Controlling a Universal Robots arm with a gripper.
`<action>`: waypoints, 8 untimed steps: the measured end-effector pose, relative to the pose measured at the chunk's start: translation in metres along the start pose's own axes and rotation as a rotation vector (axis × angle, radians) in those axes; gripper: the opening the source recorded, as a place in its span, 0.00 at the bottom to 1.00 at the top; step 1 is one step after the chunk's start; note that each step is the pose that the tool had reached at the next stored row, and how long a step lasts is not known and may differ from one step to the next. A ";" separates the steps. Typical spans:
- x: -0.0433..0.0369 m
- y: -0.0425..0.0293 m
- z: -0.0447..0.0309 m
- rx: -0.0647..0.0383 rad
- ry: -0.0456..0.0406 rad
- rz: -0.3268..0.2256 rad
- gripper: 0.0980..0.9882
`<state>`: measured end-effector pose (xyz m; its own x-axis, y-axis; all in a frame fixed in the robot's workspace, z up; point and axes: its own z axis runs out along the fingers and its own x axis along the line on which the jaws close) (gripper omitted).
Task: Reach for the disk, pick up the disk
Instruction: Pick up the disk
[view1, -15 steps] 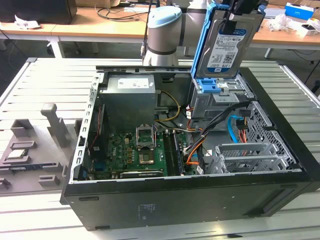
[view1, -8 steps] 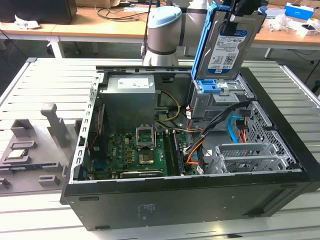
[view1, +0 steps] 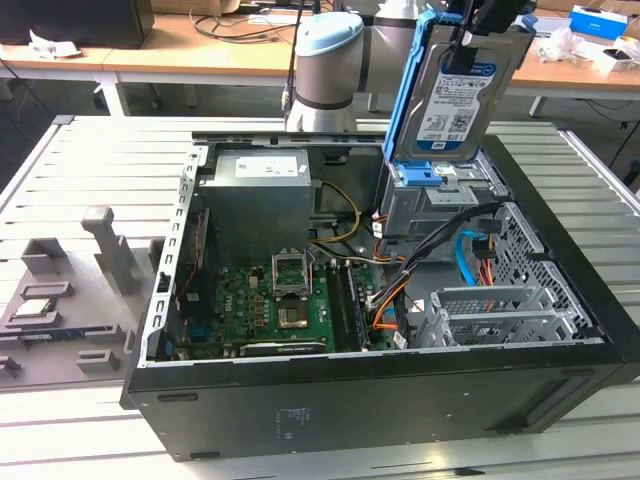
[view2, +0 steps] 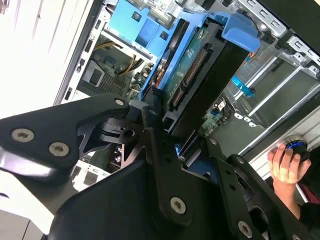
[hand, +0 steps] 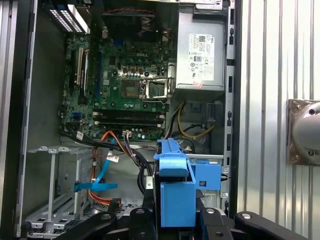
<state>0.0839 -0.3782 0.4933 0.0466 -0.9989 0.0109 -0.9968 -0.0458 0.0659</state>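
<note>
The disk (view1: 455, 95), a silver-grey hard drive with a blue-and-white label and blue rails, hangs upright above the grey drive cage (view1: 430, 205) at the back right of the open computer case. My gripper (view1: 482, 28) is shut on its upper edge. In the second wrist view the disk (view2: 192, 65) appears edge-on, showing its green board and blue rail, with my black fingers (view2: 155, 125) clamped on it. In the first wrist view the blue frame of the disk (hand: 175, 187) sits between the two fingers (hand: 144, 212).
The black case (view1: 330, 400) lies open on a slatted table, showing the motherboard (view1: 270, 305), power supply (view1: 255, 195) and loose cables (view1: 470, 255). A blue latch (view1: 418, 172) sits atop the cage. A grey parts tray (view1: 60, 300) lies at the exterior view's left. A person's hand (view2: 285, 167) rests beside the case.
</note>
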 end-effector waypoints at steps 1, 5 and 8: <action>0.0006 0.0000 0.0001 0.000 -0.0001 0.000 0.30; 0.0022 0.0001 0.0002 0.000 0.0000 0.000 0.30; 0.0036 0.0001 0.0003 0.000 0.0000 0.000 0.30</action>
<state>0.0839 -0.3818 0.4930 0.0466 -0.9989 0.0109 -0.9968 -0.0458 0.0659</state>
